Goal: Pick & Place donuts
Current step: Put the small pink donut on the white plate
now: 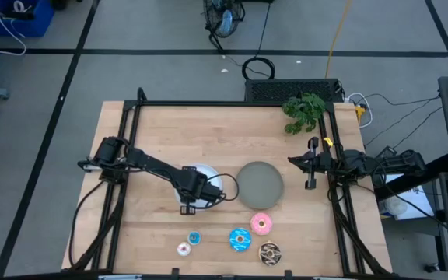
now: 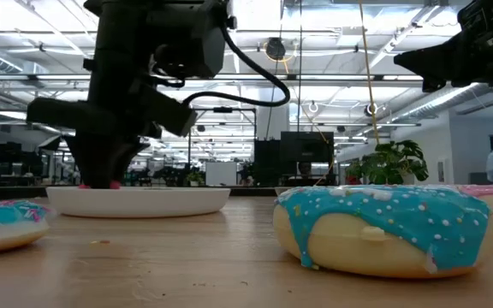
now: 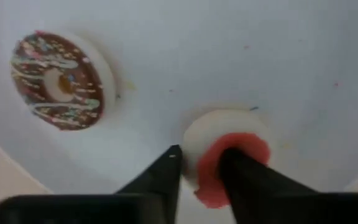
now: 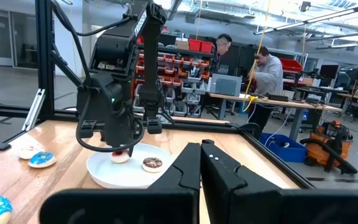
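Observation:
A tiny red donut point(image 3: 229, 152) and a tiny brown sprinkled donut point(image 3: 58, 81) lie on the white plate point(image 1: 208, 177). My left gripper point(image 3: 201, 158) is down over that plate, partly open and letting go of the red donut; it also shows in the high view point(image 1: 197, 194). The larger pink donut point(image 1: 261, 224), blue donut point(image 1: 239, 239) and brown sprinkled donut point(image 1: 270, 252) lie flat on the table near its front edge. The tiny blue donut point(image 1: 194, 238) and the tiny white-pink donut point(image 1: 183, 249) lie there too. My right gripper point(image 4: 202, 149) is shut and empty at the table's right edge point(image 1: 294, 161). My left gripper is opening its two fingers around one side of the red donut's ring point(image 3: 199, 163). One finger point(image 3: 169, 168) stands outside the rim and the other point(image 3: 241, 174) covers the hole. The fingers point down from above. The donut lies flat on the white plate.
An empty grey plate point(image 1: 260, 184) stands right of the white one, mid-table. A green plant point(image 1: 303, 111) stands at the far right corner. A black frame rims the table. People work at benches in the room beyond.

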You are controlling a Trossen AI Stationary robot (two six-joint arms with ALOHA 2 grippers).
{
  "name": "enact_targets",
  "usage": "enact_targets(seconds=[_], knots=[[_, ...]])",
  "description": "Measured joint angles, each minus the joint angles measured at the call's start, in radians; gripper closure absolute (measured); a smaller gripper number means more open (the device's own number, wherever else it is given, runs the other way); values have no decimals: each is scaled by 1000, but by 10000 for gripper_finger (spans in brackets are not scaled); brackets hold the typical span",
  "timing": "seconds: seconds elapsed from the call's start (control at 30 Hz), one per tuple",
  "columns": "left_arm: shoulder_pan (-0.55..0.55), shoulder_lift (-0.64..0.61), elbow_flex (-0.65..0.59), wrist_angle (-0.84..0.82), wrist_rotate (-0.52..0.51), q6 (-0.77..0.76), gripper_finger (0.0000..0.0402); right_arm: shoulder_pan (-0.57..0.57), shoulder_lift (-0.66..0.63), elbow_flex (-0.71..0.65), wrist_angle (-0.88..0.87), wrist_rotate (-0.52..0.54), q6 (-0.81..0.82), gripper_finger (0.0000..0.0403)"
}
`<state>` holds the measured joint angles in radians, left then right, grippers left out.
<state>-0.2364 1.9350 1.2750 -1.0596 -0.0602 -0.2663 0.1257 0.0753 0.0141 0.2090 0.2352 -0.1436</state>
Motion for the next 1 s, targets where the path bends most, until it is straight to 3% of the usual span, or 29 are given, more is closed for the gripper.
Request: enact_targets(seconds=[0.23, 0.43, 0.77, 0.87, 1.0], knots=[[-22, 0, 85, -95, -51, 2, 150, 0, 0, 0, 4, 0, 0, 403], [-24, 0, 135, -116, -57, 23, 114, 0, 0, 0, 4, 0, 0, 403], [-21, 0, 110, -135, -109, 49, 124, 0, 0, 0, 0, 0, 0, 403], [-29, 0, 110, -124, -108, 76, 164, 0, 0, 0, 0, 0, -1, 403], [-36, 0, 110, -120, -61, 81, 260, 0, 0, 0, 0, 0, -1, 403]])
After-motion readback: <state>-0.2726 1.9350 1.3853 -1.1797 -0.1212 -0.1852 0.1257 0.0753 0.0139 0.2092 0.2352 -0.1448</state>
